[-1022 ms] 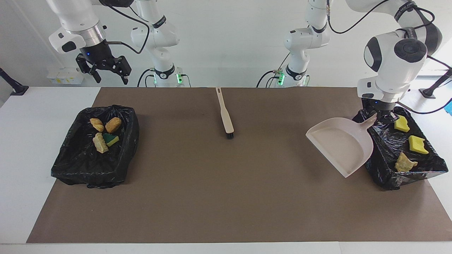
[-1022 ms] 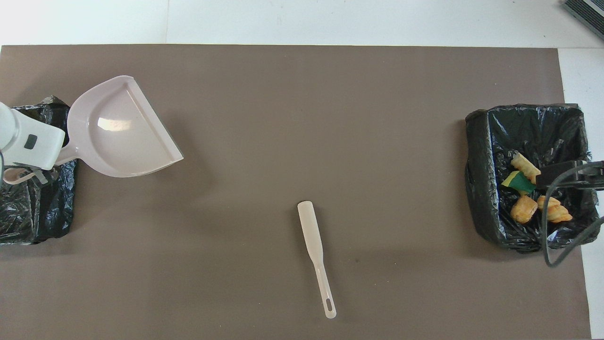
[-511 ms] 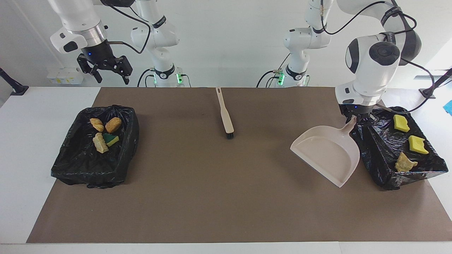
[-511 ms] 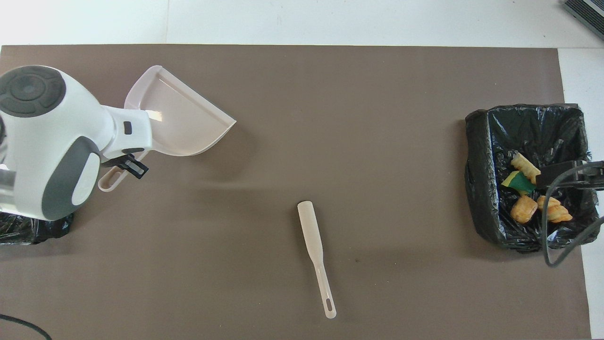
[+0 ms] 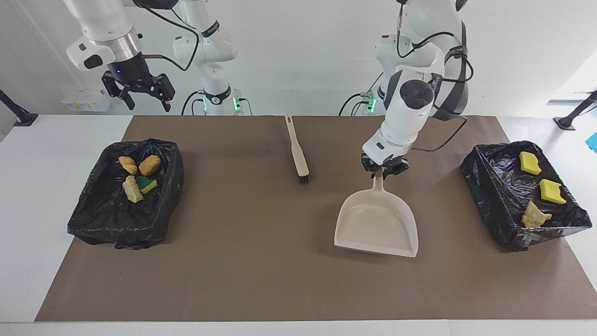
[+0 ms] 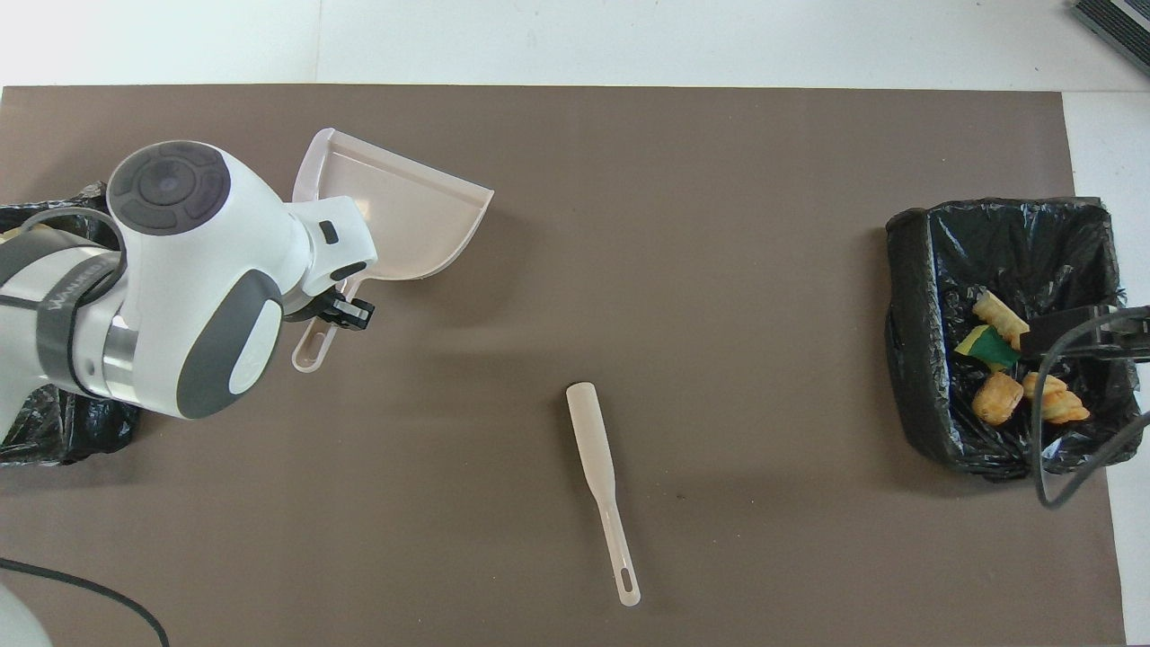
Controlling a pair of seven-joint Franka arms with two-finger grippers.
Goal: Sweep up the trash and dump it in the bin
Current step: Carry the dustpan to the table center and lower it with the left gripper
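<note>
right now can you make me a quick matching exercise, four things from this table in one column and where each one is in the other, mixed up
Things:
1. dustpan
2. brush
3. green sponge piece
4. two yellow sponge pieces

Places:
A. in the black-lined bin at the left arm's end of the table
B. lying loose on the brown mat, near the robots
C. held by its handle in the left end effector
D. in the black-lined bin at the right arm's end, among bread pieces

Pairs: 1-C, 2-B, 3-D, 4-A

The left end effector [image 5: 385, 171] has carried the empty dustpan [image 5: 377, 224] from beside the bin [image 5: 506, 196] toward the worktop's middle.
</note>
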